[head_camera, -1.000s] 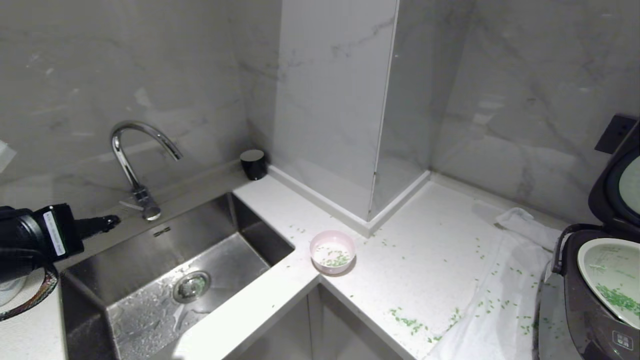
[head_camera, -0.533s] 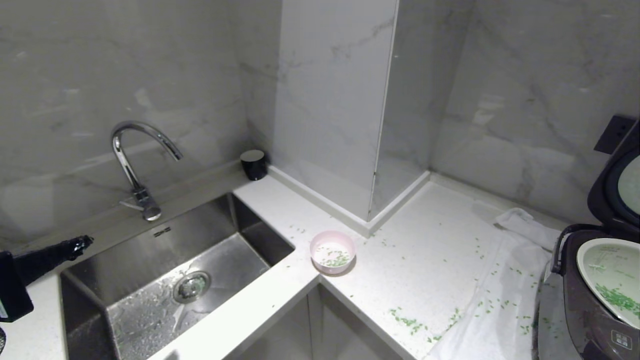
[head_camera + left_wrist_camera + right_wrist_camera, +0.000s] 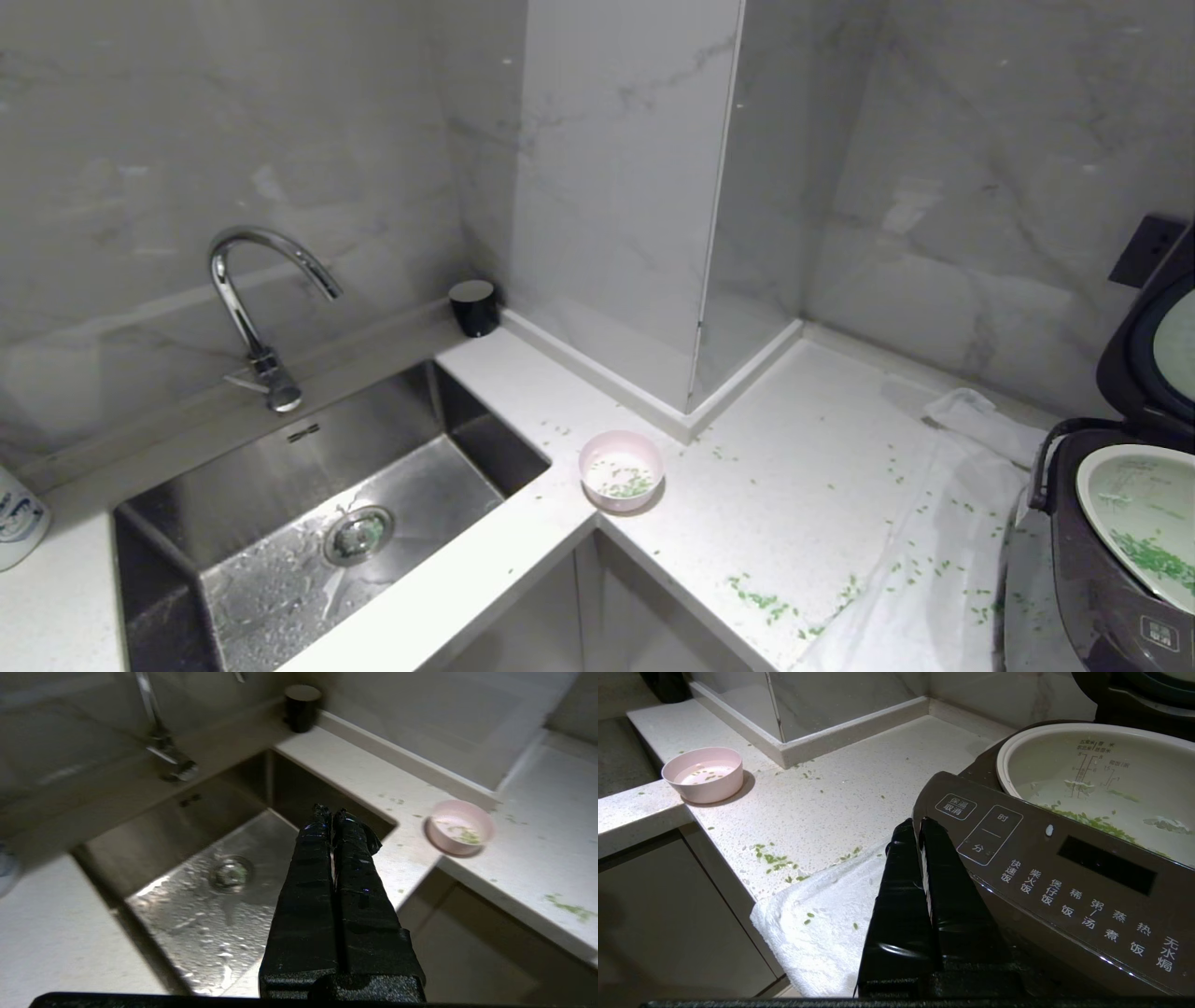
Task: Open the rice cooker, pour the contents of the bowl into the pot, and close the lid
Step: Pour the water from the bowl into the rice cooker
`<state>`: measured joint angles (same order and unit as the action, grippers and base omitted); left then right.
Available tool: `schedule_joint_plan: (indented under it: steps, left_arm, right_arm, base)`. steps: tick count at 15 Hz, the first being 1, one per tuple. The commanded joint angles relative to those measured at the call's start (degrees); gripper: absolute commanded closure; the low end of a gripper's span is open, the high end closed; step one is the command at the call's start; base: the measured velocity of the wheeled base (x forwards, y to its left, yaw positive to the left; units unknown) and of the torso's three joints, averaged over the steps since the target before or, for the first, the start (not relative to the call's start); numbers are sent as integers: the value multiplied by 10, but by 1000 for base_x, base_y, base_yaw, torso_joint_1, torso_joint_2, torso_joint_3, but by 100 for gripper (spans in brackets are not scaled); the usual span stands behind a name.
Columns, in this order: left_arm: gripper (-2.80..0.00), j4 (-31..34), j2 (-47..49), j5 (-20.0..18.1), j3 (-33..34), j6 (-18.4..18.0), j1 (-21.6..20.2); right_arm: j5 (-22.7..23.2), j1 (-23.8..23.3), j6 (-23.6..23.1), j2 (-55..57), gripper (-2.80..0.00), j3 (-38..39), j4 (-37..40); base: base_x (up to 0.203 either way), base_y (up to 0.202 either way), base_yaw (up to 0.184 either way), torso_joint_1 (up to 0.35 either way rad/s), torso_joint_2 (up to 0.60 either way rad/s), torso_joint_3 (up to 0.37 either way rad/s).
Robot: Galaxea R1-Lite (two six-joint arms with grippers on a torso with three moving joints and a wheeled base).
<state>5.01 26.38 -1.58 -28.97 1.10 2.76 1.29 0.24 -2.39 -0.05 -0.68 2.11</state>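
My rice cooker (image 3: 1102, 560) sits at the right end of the counter (image 3: 794, 448) with its lid (image 3: 1153, 345) raised. The pot (image 3: 1101, 774) inside it holds a scatter of green contents (image 3: 1092, 823). The bowl (image 3: 621, 469) stands upright near the counter's inner corner, beside the sink (image 3: 308, 523), with only a few green bits left in it. More bits lie loose on the counter and on the white cloth (image 3: 826, 924). My left gripper (image 3: 331, 811) is drawn back short of the sink, fingers pressed together and empty. My right gripper (image 3: 916, 823) is likewise closed on nothing, just before the cooker's front panel.
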Motion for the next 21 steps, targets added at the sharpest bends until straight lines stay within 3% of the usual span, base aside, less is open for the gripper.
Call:
schedule_joint_plan:
  steps: [1, 3, 6, 10, 13, 21]
  left_arm:
    - [0, 0, -65, 5, 19, -11, -16]
    - [0, 1, -91, 7, 42, -24, -31]
    - [0, -6, -130, 8, 124, -80, -51]
    - [0, -67, -155, 6, 228, -92, -43]
    - [0, -76, -211, 4, 280, -110, -34]
    - [0, -67, -266, 5, 297, -84, -28]
  right_arm:
    - [0, 0, -1, 0, 0, 0, 0]
    - [0, 0, -1, 0, 0, 0, 0]
    - [0, 0, -1, 0, 0, 0, 0]
    - [0, 0, -1, 0, 0, 0, 0]
    - [0, 0, -1, 0, 0, 0, 0]
    - [0, 0, -1, 0, 0, 0, 0]
  base:
    - [0, 0, 0, 0, 0, 0]
    - [0, 0, 0, 0, 0, 0]
    - [0, 0, 0, 0, 0, 0]
    - [0, 0, 0, 0, 0, 0]
    - [0, 0, 0, 0, 0, 0]
    - [0, 0, 0, 0, 0, 0]
